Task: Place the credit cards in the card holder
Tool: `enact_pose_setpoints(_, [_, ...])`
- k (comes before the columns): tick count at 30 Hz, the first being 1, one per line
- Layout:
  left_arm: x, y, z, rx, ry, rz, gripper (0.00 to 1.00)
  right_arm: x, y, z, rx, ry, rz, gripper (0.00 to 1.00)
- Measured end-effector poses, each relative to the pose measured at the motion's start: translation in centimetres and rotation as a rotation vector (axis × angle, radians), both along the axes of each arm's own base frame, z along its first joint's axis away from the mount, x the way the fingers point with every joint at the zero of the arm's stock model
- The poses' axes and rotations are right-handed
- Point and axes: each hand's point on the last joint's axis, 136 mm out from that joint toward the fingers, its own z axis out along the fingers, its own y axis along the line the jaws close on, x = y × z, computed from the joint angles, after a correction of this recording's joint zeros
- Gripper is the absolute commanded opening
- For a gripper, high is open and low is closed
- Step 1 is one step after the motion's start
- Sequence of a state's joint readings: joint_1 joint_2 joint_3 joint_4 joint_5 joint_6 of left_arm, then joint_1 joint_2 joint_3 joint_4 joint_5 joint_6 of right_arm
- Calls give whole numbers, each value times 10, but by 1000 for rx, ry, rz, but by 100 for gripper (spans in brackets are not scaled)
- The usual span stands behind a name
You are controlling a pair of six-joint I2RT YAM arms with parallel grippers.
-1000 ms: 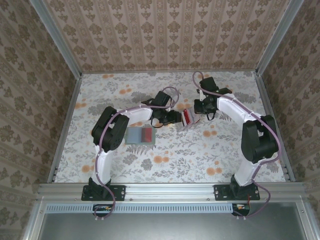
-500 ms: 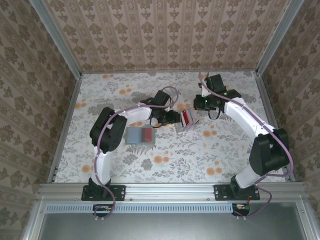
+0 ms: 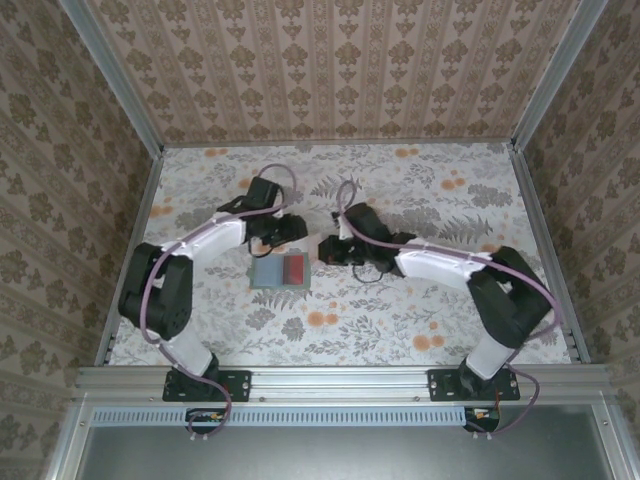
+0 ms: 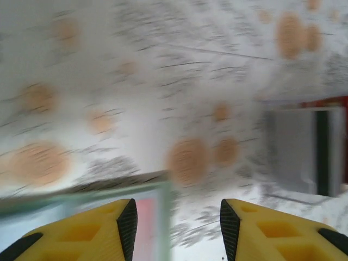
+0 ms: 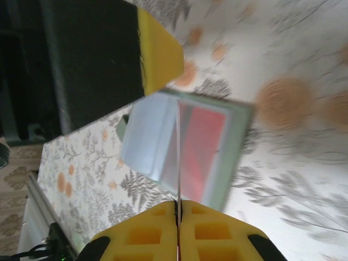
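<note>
The grey-green card holder (image 3: 267, 272) lies flat on the flowered table with a red card (image 3: 295, 270) showing on its right half. My right gripper (image 3: 328, 250) sits just right of it, shut on a thin credit card (image 5: 178, 163) that I see edge-on over the holder (image 5: 239, 147). My left gripper (image 3: 296, 237) hovers at the holder's far edge, open, with nothing between its fingers. In the left wrist view the gripper (image 4: 176, 217) is above the holder's corner (image 4: 155, 190), and grey, dark and red striped credit cards (image 4: 304, 152) show to the right, blurred.
The patterned walls stand right at the table's edges. One yellow finger of the left gripper (image 5: 157, 51) and its black body hang close above the holder in the right wrist view. Both arms crowd the middle left of the table.
Both arms have swung left. The right gripper has come from the table's back right to the holder's right edge with a card. The left gripper has pulled back to the holder's far side.
</note>
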State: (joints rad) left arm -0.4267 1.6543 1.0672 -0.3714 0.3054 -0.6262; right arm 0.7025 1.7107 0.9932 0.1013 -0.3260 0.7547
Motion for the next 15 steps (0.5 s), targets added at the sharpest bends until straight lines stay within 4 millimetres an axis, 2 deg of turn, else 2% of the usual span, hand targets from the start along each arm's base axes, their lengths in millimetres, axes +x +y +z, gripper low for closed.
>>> enact_pose_setpoints(3, [-14, 46, -20, 58, 50, 90, 47, -7, 28, -32, 23, 71, 18, 7])
enact_pose_setpoints(7, [-37, 83, -36, 119, 100, 156, 46, -5, 46, -62, 31, 140, 12, 7])
enact_pose_setpoints(11, [-49, 104, -45, 148, 121, 190, 41, 8, 64, -54, 76, 129, 21, 7])
enact_pose_setpoints(15, [-55, 116, -55, 169, 143, 206, 34, 14, 72, -43, 110, 117, 26, 7])
